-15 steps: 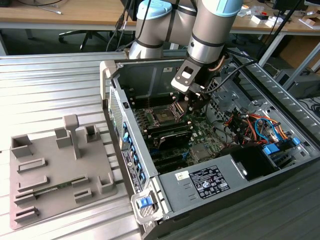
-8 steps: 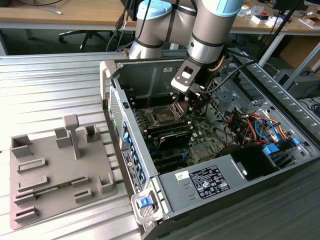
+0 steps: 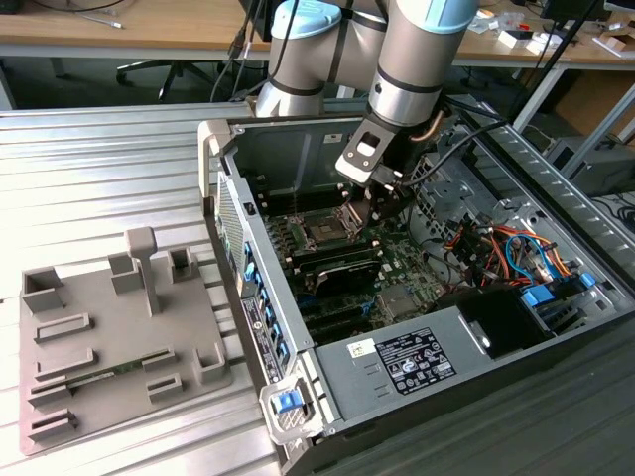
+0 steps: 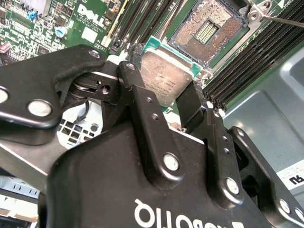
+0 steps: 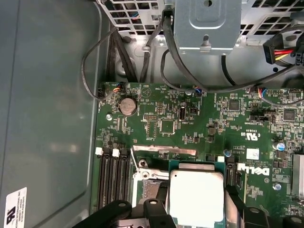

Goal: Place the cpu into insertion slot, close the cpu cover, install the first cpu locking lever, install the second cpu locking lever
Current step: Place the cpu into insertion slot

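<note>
The gripper (image 3: 383, 201) hangs near the middle of the exterior view, inside the open computer case (image 3: 288, 154). Its two black fingers (image 4: 137, 99) pinch the cpu (image 4: 166, 78) (grey top showing), just beside the bare socket (image 4: 209, 28).

cpu (image 4: 167, 76): thin square, grey metal top, green rim. It is hanging tilted, pinched by its edges in the gripper (image 4: 161, 95), just above and beside the insertion slot (image 4: 209, 29). Slot is lying open with its contacts bare. cpu cover (image 5: 164, 151) is sitting at one slot edge, off the contacts.
</note>
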`<state>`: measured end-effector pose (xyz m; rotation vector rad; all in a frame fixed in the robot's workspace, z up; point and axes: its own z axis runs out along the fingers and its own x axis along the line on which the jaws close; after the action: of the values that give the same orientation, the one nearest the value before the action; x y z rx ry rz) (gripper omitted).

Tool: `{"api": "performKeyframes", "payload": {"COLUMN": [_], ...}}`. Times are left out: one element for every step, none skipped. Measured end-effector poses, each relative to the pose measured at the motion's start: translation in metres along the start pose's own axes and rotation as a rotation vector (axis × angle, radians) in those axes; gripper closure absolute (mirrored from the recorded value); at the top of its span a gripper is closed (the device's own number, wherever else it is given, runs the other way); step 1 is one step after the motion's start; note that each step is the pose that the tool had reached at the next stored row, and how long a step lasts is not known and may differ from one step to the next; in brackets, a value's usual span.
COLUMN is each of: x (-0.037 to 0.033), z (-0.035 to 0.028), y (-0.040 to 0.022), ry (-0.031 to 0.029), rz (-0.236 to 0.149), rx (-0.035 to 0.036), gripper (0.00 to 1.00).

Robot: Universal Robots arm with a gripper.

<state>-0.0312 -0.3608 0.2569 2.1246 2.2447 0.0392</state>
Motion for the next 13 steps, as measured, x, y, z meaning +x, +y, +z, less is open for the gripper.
{"api": "performKeyframes", "payload": {"x": [0.0, 0.0001, 0.0001, 0.0001, 0.0002, 0.0002, 0.0003, 0.0003, 0.0003, 0.0003, 0.0004, 0.0004, 0.0004], "z": [0.0, 0.0, 0.0, -0.0001, -0.0001, -0.0001, -0.0001, -0.0001, -0.0001, -0.0001, -0.0001, -0.0002, -0.0001], "y": [-0.0006, -0.0014, -0.002, -0.0026, -0.0032, -0.0038, -0.0044, -0.0049, -0.0054, -0.0061, -0.0066, -0.0073, -0.0079], "ry": [0.0, 0.0, 0.0, 0.0, 0.0, 0.0, 0.0001, 0.0, 0.0, 0.0001, 0.0, 0.0, 0.0001], "rz": [0.0, 0.0, 0.0, 0.0, 0.0, 0.0, 0.0, 0.0, 0.0, 0.0, 0.0, 0.0, 0.0], "rx": [0.0, 0.0, 0.0, 0.0, 0.0, 0.0, -0.0001, 0.0, 0.0, 0.0, 0.0, 0.0, 0.0], "gripper": [0.46, 0.46, 0.46, 0.46, 0.46, 0.46, 0.46, 0.46, 0.46, 0.46, 0.46, 0.46, 0.46]}}
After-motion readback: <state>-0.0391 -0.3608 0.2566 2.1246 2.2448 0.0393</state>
